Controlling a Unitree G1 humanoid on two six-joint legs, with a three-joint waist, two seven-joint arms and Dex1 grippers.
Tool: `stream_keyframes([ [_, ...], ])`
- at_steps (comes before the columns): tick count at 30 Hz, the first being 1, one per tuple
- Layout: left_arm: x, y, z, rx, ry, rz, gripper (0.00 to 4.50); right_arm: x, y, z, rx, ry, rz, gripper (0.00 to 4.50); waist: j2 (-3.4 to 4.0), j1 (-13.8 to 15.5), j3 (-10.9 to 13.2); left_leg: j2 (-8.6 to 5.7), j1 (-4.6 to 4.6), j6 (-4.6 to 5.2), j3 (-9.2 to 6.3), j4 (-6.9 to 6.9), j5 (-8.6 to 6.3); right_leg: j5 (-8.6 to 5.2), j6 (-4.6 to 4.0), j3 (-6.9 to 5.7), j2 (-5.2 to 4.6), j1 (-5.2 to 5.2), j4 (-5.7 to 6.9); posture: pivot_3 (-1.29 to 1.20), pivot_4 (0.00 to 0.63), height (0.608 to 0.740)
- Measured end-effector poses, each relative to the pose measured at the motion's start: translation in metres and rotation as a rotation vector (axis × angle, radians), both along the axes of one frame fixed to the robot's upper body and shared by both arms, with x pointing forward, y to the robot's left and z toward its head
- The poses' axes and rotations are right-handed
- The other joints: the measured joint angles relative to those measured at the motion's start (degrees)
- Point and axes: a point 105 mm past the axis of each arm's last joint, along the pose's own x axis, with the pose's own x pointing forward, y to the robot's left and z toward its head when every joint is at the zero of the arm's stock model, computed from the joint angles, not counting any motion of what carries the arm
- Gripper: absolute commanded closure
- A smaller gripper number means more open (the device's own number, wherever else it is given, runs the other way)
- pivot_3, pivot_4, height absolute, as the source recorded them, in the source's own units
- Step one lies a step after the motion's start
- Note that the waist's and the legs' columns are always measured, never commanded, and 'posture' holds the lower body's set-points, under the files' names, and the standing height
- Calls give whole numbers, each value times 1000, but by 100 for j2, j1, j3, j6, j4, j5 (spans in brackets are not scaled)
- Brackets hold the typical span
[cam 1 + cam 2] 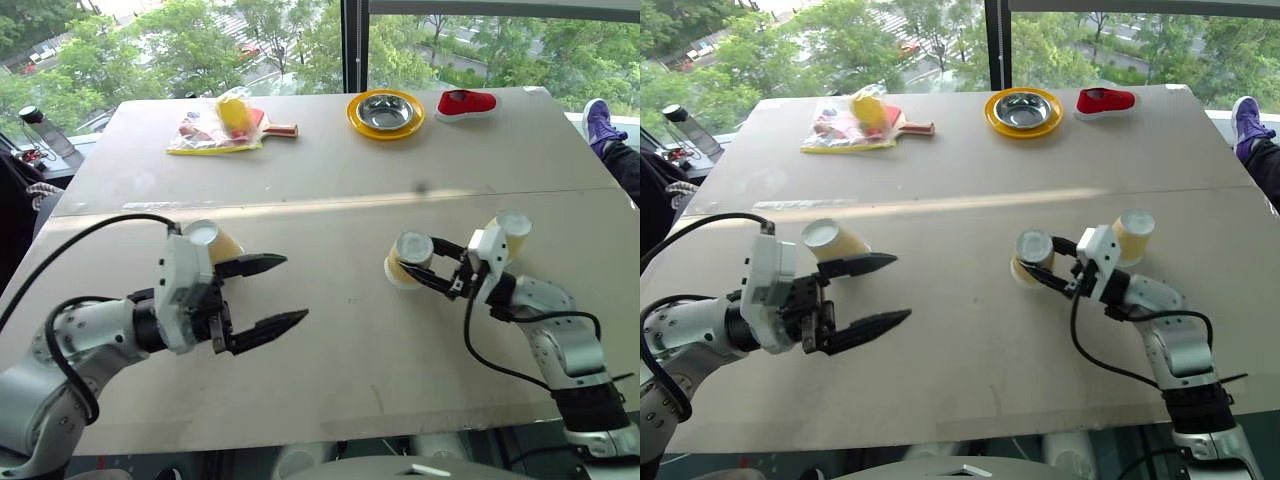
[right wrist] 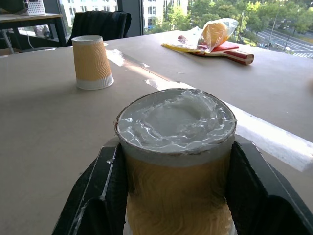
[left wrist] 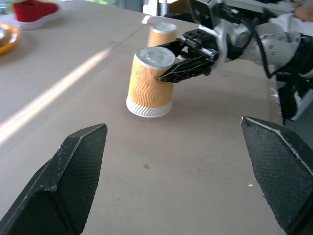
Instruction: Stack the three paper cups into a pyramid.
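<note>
Head view: three upside-down cups sat on the table (image 1: 330,360). The right gripper (image 1: 432,272) pinched the middle cup (image 1: 408,258); the right cup (image 1: 510,234) stood behind that arm.

Left wrist view: the left gripper (image 3: 183,166) was spread wide.

Right wrist view: the left cup (image 2: 91,62) stood apart.

A wide beige table (image 1: 330,160) is set against tall windows (image 1: 250,40); green trees are seen beyond them, and a sunlit stripe is cast across the table.

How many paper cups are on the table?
3: one beside the open left claw, cup; one gripped in the right claw, cup; one behind the right wrist, cup.
</note>
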Motion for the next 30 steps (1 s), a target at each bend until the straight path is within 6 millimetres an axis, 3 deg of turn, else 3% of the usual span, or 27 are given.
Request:
stream_keyframes([
  [7,3,46,-2,3,17,192,0,50,94,32,-8,16,26,2372,-8,-176,0,-2,-8,-3,7,-11,-1,1,-1,-4,7,-28,9,0,150,740],
  [11,-3,53,-7,-6,41,224,0,53,110,27,-13,51,48,2372,-11,-141,-2,-10,-15,-8,-11,-11,-5,1,-2,-24,0,-30,10,0,150,740],
  [16,-6,57,-15,-10,63,250,0,57,111,13,-39,83,35,327,-11,-222,-1,-12,-15,-8,-9,-11,-5,1,-2,-20,1,-34,5,0,150,740],
  [17,-6,57,-16,-13,65,253,0,56,111,13,-38,82,38,82,-10,-236,-1,-11,-13,-8,-9,-12,-5,1,-2,-20,2,-38,7,0,150,740],
  [21,-7,55,-18,-21,65,243,0,53,105,12,-34,73,32,82,-10,-244,-1,-8,-11,-10,-7,-9,-5,1,-3,-11,6,-47,22,0,150,740],
  [25,-4,49,-15,-31,47,204,0,42,73,11,-10,71,-6,82,-11,-167,-2,-12,-16,-9,-7,-2,-6,1,-2,-10,1,-46,19,0,150,740],
  [30,5,27,-9,-51,24,107,0,16,21,15,-32,27,-101,82,-11,-88,-1,-11,-19,-9,-6,-4,-7,1,-2,-1,1,-48,15,0,150,740],
])
